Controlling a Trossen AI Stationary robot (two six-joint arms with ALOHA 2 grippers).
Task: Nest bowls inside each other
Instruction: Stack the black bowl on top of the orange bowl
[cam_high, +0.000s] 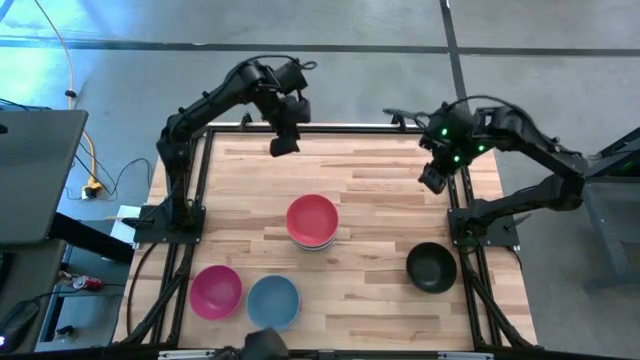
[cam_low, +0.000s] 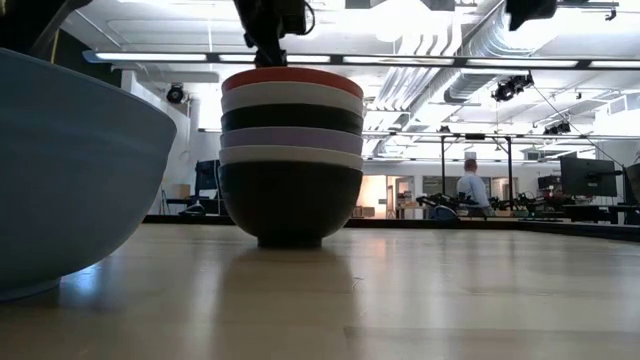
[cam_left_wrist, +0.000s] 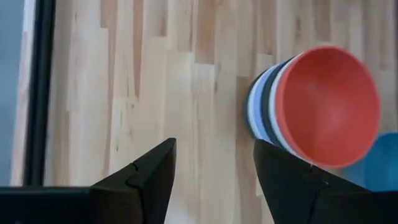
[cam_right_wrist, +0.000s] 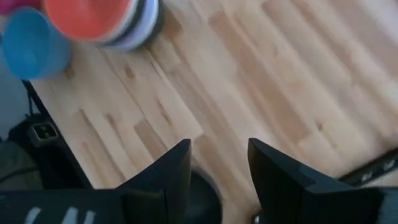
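The table (cam_high: 380, 175) carried a nested stack (cam_high: 312, 222), red bowl uppermost, at its centre. Three bowls lay unnested: black bowl (cam_high: 431, 267) near the right edge, pink bowl (cam_high: 216, 291) and blue bowl (cam_high: 273, 301) at the front. The left gripper (cam_high: 284, 143) and the right gripper (cam_high: 432, 178) hovered at the far side, fingers released and empty, apparently clear for the next pick.

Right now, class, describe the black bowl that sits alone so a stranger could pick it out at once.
Start at the wooden table seen from above and go to its near right corner, beside the right arm's base. There sits the black bowl, upright and empty. Unlike the pink bowl and blue bowl near the left corner, or the stack in the middle, it stands apart from every other bowl.
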